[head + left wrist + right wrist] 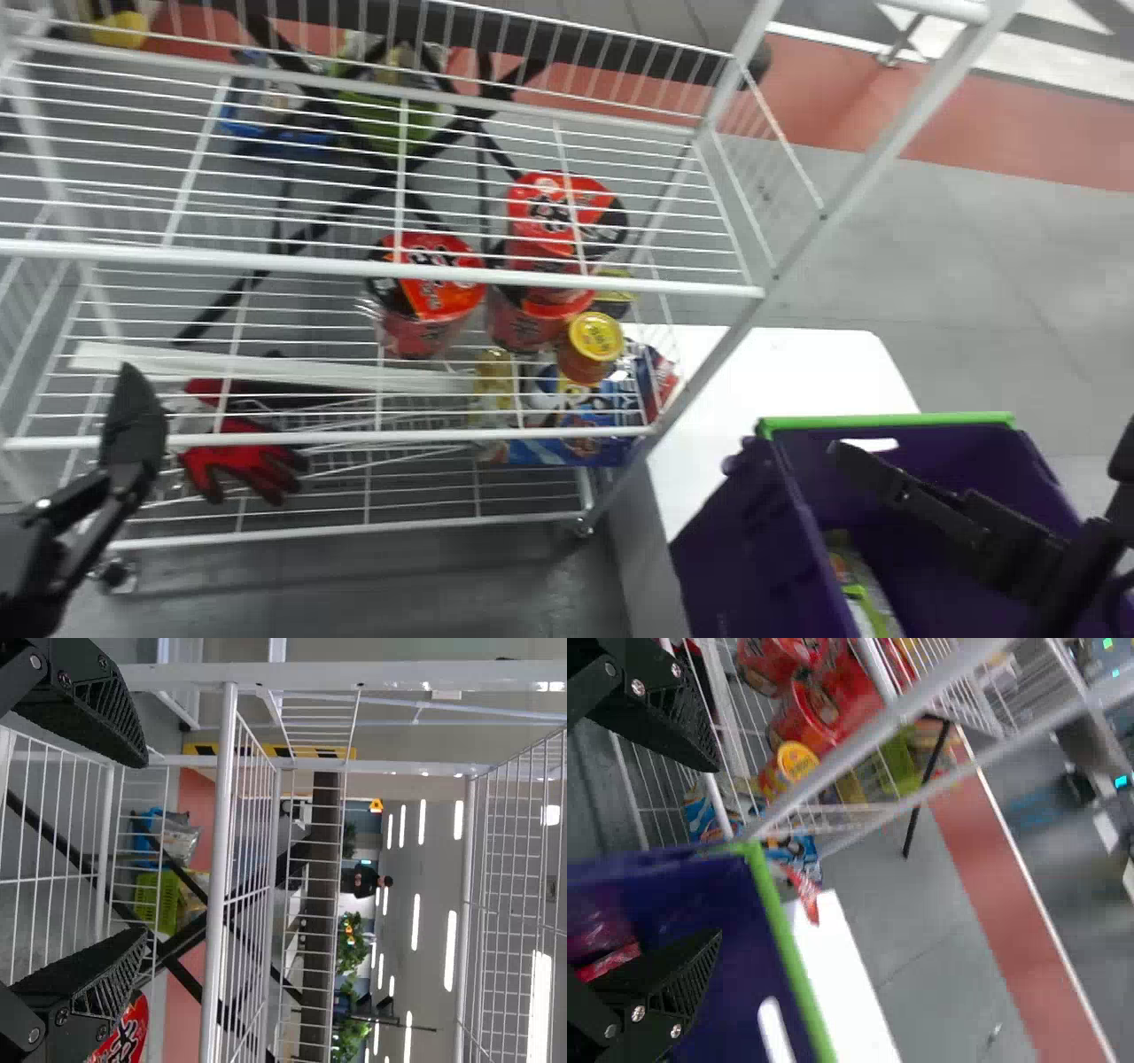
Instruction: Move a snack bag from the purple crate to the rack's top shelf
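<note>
Here's the white wire rack, spanning the left and middle of the head view, and to its right stands the white table. Up close by that table, it's the purple crate, green along its rim!

Over at the crate we've got the right gripper, fingers spread wide, nothing between them, one finger reaching over the crate's inside. Across at the rack's left end, there's the left gripper, also wide apart and holding nothing.

On the rack, below the upper wire shelf, red instant-noodle cups cluster together, with blue packets lower down and a red-and-black glove well to their left. And the snack bag? A green-and-white snack bag lies inside the crate, by its left wall, clear of the fingers. Smallest of the lot, a yellow-lidded cup sits beside the noodle cups.
</note>
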Available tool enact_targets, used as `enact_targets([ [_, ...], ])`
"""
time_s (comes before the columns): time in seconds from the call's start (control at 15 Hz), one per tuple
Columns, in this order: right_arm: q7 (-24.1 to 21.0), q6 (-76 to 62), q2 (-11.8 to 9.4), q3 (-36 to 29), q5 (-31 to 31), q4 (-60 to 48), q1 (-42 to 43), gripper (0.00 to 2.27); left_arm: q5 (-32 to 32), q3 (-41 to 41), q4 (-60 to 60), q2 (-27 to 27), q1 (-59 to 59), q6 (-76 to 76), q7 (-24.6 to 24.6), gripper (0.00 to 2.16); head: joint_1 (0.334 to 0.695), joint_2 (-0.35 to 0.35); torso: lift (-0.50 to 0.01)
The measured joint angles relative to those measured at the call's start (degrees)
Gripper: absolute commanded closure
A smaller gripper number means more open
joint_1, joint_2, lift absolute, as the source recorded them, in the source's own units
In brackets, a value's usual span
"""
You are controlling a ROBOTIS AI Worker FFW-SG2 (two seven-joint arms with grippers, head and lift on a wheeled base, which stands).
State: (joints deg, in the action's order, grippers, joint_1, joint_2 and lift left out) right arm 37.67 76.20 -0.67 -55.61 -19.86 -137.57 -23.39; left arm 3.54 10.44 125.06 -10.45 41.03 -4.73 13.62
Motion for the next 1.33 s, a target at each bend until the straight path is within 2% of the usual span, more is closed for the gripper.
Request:
enact_targets([
  [0.13, 0.75, 0.69, -3.20, -1.46, 1.96, 3.11, 1.08, 0.18, -0.02, 0.00, -0.37, -0.12, -0.11, 0.20, 0.00, 0.16, 0.695, -0.350, -0.448],
  [0.33, 11.75, 3.08, -8.04, -1.94, 11.17, 9.90, 7.02, 0.19, -0.16, -0.20, -1.06, -0.31, -0.16, 0.30, 0.28, 0.16, 0.695, -0.350, -0.448],
  [0.6, 22.20, -0.80, -14.78, -1.04, 21.45, 21.21, 10.29, 0.19, 0.26, -0.06, -1.34, -0.97, -1.03, 2.54, -0.16, 0.16, 0.695, -0.350, -0.448],
  [0.8, 33.13, -10.83, -17.61, 0.68, 29.85, 28.60, 10.69, 0.18, 0.47, 0.44, -1.32, -1.14, -2.07, 4.60, -0.32, 0.16, 0.695, -0.350, -0.448],
  [1.0, 39.98, -20.59, -19.14, 2.17, 35.57, 34.27, 10.56, 0.18, 0.34, 0.61, -1.29, -1.08, -2.45, 5.62, -0.29, 0.16, 0.695, -0.350, -0.448],
  [1.33, 40.38, -21.15, -22.86, 8.39, 46.48, 45.75, 10.51, 0.10, 0.42, 0.73, -1.71, -1.06, -2.88, 6.45, -0.18, 0.16, 0.695, -0.350, -0.448],
])
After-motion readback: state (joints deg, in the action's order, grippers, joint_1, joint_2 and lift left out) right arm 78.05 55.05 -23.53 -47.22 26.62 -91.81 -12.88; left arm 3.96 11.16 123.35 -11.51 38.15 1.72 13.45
